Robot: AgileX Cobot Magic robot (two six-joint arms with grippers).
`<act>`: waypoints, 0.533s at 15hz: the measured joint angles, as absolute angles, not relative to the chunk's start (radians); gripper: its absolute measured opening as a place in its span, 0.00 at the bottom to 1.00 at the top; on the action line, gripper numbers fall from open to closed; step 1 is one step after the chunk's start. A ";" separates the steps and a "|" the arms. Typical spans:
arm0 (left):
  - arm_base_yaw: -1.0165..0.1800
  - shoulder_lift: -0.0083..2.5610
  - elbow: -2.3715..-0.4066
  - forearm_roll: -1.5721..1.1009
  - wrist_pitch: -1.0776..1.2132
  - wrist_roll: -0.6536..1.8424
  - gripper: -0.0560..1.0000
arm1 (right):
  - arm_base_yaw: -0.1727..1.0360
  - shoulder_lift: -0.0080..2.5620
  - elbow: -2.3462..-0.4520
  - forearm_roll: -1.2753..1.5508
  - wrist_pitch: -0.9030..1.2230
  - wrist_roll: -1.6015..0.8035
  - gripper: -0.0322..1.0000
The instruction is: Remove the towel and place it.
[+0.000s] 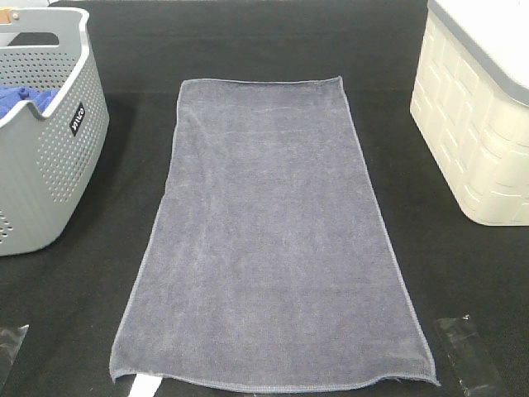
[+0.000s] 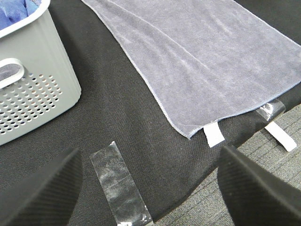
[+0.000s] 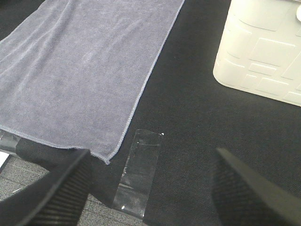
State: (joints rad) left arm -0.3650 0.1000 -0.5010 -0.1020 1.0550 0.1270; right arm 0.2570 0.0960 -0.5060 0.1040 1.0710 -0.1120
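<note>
Towel (image 1: 269,236): you see it flat at centre.
Grey basket (image 1: 45,165): at 9 o'clock.
Cream bin (image 1: 475,124): at 2 o'clock.
Left gripper (image 2: 150,188): fingers apart, empty.
Right gripper (image 3: 150,188): fingers apart, empty.

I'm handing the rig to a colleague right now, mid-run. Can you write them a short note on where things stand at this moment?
Left gripper: open, empty, hovering over the black table near the towel's near left corner.
Right gripper: open, empty, near the towel's near right corner.
Towel: spread flat, lengthwise, in the middle of the table, between the grey perforated basket on the left and the cream bin on the right. A blue cloth lies in the grey basket.
Done: towel is out and laid flat, if it came from a basket.
Left: confirm placement; nothing is held.
</note>
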 joint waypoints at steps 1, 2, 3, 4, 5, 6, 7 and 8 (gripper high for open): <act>-0.334 0.100 -0.501 -0.102 1.055 0.127 0.77 | 0.257 0.096 -0.506 0.104 1.071 -0.112 0.68; -0.291 0.100 -0.501 -0.102 1.055 0.127 0.77 | 0.257 0.096 -0.506 0.104 1.071 -0.112 0.68; -0.239 0.100 -0.501 -0.102 1.055 0.127 0.77 | 0.257 0.096 -0.506 0.104 1.071 -0.112 0.68; -0.188 0.100 -0.501 -0.102 1.055 0.127 0.77 | 0.246 0.096 -0.506 0.104 1.071 -0.112 0.68; -0.145 0.098 -0.501 -0.102 1.055 0.127 0.77 | 0.222 0.096 -0.506 0.104 1.071 -0.112 0.68; -0.145 0.098 -0.501 -0.102 1.055 0.127 0.77 | 0.222 0.096 -0.506 0.104 1.071 -0.112 0.68; -0.120 0.082 -0.501 -0.102 1.054 0.127 0.77 | 0.177 0.096 -0.506 0.104 1.071 -0.112 0.68; -0.110 0.037 -0.501 -0.102 1.053 0.127 0.77 | 0.106 0.096 -0.506 0.104 1.071 -0.112 0.68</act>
State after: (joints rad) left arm -0.1100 0.0370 -0.5010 -0.1020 1.0530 0.1270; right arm 0.1060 0.0960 -0.5060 0.1040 1.0710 -0.1120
